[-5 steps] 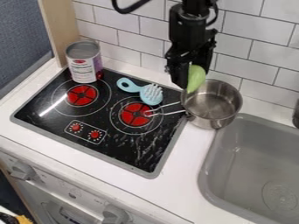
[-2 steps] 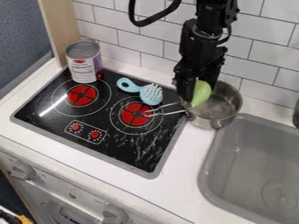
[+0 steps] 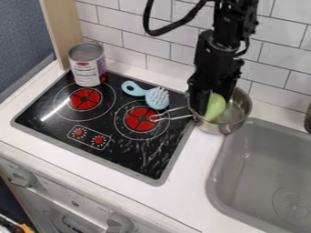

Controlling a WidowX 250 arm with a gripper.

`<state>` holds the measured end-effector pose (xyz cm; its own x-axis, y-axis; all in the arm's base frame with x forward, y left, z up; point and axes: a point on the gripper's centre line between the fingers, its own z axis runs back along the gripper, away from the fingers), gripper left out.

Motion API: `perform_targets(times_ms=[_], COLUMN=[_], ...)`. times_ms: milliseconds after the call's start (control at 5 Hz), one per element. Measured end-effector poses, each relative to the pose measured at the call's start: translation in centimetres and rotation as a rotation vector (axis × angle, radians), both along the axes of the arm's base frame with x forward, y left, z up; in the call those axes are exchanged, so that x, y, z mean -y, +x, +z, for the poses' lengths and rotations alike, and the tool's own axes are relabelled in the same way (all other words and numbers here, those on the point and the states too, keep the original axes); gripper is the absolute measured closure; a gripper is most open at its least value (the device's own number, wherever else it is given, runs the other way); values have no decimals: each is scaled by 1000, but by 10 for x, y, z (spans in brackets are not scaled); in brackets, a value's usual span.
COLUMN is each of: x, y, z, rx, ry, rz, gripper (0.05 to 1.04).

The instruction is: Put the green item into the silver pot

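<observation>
The black gripper [image 3: 206, 101] hangs over the left part of the silver pot [image 3: 234, 119], shut on the green item [image 3: 215, 106]. That item is smooth and rounded, held at a tilt within the pot's outline, its lower end close to the near inner wall. Whether it touches the pot I cannot tell. The pot stands on the counter beside the stove's right edge, its wire handle [image 3: 173, 117] reaching left over the cooktop. The gripper covers the pot's rear left rim.
On the black cooktop [image 3: 54, 113] are a large can [image 3: 87, 64] at the back left and a light blue brush [image 3: 157, 97] left of the pot. The grey sink [image 3: 264, 168] lies to the right, and a tiled wall [image 3: 146, 43] rises behind.
The gripper has moved right and down with the green item, from above the pot's left rim to lower over its opening. Pot, brush and can have stayed in place.
</observation>
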<state>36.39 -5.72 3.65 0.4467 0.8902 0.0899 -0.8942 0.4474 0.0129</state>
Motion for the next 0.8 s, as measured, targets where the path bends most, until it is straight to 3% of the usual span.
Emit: perform_targets(times_ms=[400,600,800], x=[7,7,7], y=[0,4,8], z=[-9,-8,-8], rx=[-14,-29,-29], ry=[12,19,21], rz=[10,20,31], gripper=[364,301,81])
